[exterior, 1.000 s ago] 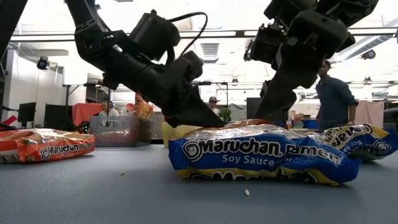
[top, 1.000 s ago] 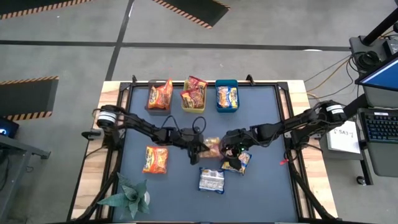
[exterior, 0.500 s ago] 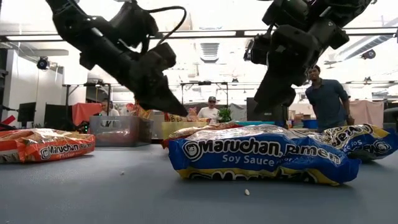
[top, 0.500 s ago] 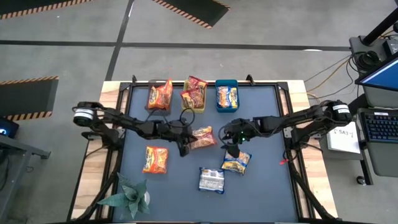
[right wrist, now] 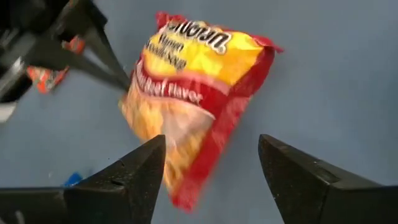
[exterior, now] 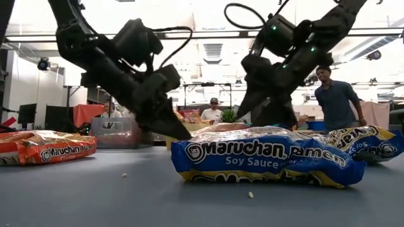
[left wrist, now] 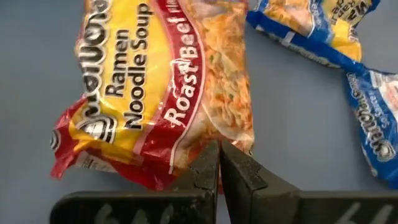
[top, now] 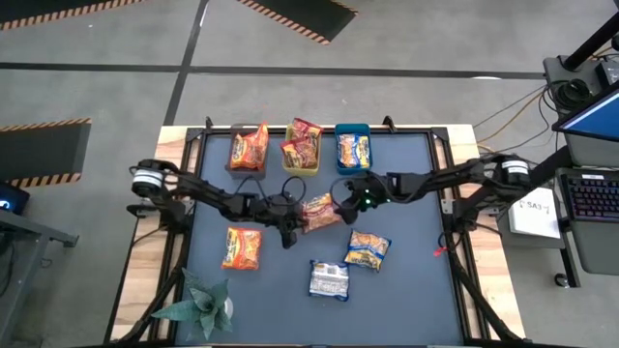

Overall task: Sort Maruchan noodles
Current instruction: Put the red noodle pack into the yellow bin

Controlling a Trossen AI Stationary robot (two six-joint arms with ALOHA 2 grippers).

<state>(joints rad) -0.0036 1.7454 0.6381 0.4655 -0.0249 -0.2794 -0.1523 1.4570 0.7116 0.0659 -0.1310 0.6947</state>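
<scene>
From above, the red noodle packet [top: 319, 213] lies near the middle of the table [top: 406, 290], right between the two arms. The left claw [top: 293, 230] touches its near-left corner, and the right claw [top: 346, 196] hangs just past its far-right end. The packet's long way runs slanted, from one claw to the other.

From table height, the left claw [exterior: 165, 123] comes down to a closed point beside the packet, with the right claw [exterior: 255, 104] up above it (a big blue packet [exterior: 268, 156] blocks much of the view).

The left wrist view shows the left claw [left wrist: 219, 163] pressed together, its tips at the red packet's [left wrist: 155, 93] edge; I cannot tell if it pinches the wrapper.

The right wrist view shows the right claw [right wrist: 211, 158] wide apart, holding nothing. The red packet [right wrist: 193, 93] sits straight ahead, lined up with the gap, so the right arm looks best placed to grab it.
</scene>
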